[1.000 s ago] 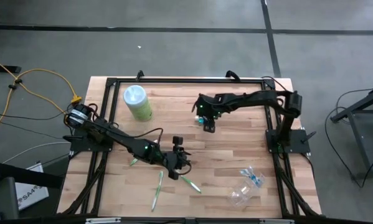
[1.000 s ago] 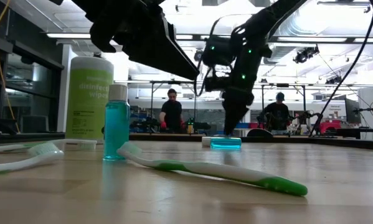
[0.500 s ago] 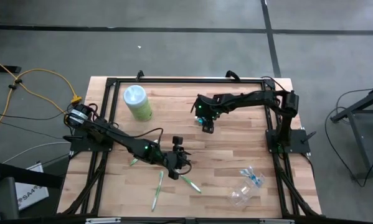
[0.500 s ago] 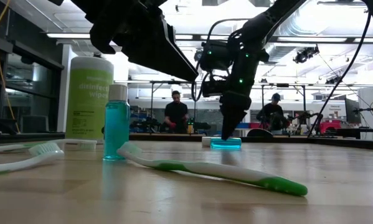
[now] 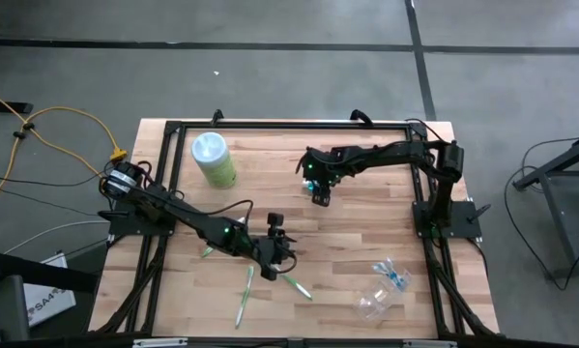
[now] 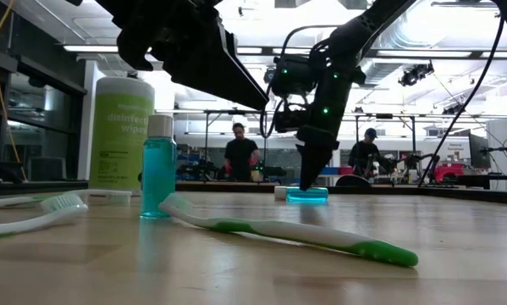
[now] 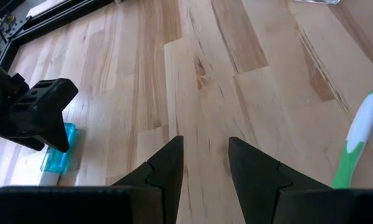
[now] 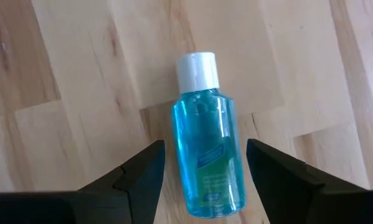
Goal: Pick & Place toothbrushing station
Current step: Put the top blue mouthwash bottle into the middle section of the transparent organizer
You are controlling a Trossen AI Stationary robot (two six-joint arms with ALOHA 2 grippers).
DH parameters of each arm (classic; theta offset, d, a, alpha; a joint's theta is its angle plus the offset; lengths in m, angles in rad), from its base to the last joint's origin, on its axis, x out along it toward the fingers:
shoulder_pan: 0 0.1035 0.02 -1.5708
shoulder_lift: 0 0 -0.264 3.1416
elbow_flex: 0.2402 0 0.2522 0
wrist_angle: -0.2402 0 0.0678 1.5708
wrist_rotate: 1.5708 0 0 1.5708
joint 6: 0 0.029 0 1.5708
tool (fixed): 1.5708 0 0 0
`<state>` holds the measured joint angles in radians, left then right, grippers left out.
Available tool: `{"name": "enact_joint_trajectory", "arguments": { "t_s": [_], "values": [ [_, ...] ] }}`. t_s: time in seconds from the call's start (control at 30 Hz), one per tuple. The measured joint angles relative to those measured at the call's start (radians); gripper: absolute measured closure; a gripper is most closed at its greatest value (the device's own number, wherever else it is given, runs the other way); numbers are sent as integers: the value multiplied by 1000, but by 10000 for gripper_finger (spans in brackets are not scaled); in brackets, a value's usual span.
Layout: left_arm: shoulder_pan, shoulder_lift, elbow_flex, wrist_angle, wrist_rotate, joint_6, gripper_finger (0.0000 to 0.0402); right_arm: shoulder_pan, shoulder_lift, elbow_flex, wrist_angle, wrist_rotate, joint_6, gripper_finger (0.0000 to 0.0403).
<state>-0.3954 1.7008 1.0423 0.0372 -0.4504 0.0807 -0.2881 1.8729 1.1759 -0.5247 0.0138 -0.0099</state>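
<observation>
Near the desk's far-left corner stood a lidded canister (image 5: 213,159). The left gripper (image 7: 203,163), part-open, held nothing. Mid-desk, the right gripper's (image 8: 205,163) wide jaws straddled the lying blue bottle (image 8: 204,158), liquid inside. The clear cup (image 5: 378,300) lay near the front-right corner.

Black jointed arms (image 5: 188,219), green indicator lights, dark wedge-shaped fingers (image 7: 253,176).
</observation>
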Motion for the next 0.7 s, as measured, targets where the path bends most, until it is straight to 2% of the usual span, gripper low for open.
{"name": "enact_joint_trajectory", "arguments": {
  "t_s": [0.23, 0.43, 0.7],
  "values": [
    [0, 0, 0, 0, 0, -3, 280, 0, 0, 0, -5, 4, 17, 184],
    [-2, 0, 0, -1, 0, -3, 280, 0, 41, 0, -35, -65, 42, 184],
    [-16, 0, 0, -3, 0, -2, 280, 7, 81, 5, -27, -40, 40, 184]
  ]
}}
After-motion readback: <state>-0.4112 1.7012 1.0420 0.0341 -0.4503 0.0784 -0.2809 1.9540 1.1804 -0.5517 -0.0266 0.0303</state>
